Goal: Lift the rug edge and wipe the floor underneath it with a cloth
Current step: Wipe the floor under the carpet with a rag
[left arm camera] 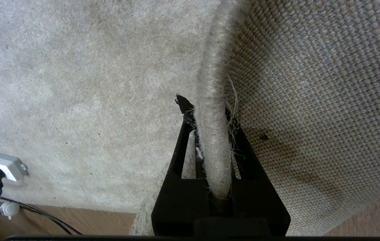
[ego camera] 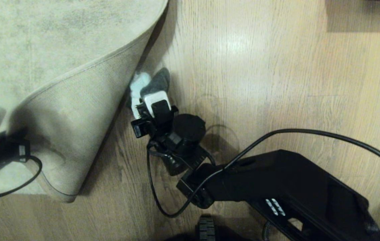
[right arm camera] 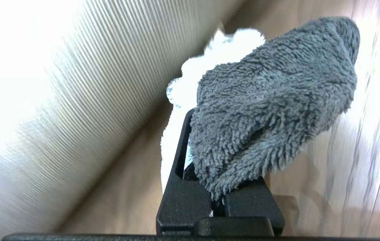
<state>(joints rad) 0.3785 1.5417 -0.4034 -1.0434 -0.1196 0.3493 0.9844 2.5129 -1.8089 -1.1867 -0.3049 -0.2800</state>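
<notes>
the wiping step is in hand: the left pincer (left arm camera: pixel 210 134) is clamped on the rug edge (left arm camera: pixel 211 100), holding it folded up and back over the rug, tan backing showing. the right pincer (ego camera: pixel 149 97) is clamped on the cloth (ego camera: pixel 154 83), low over the floor (ego camera: pixel 260 83) at the mouth of the fold. next, i judge, the cloth must press down and sweep under the lifted flap. count: 1 rug, 1 cloth, 2 pincers.
</notes>
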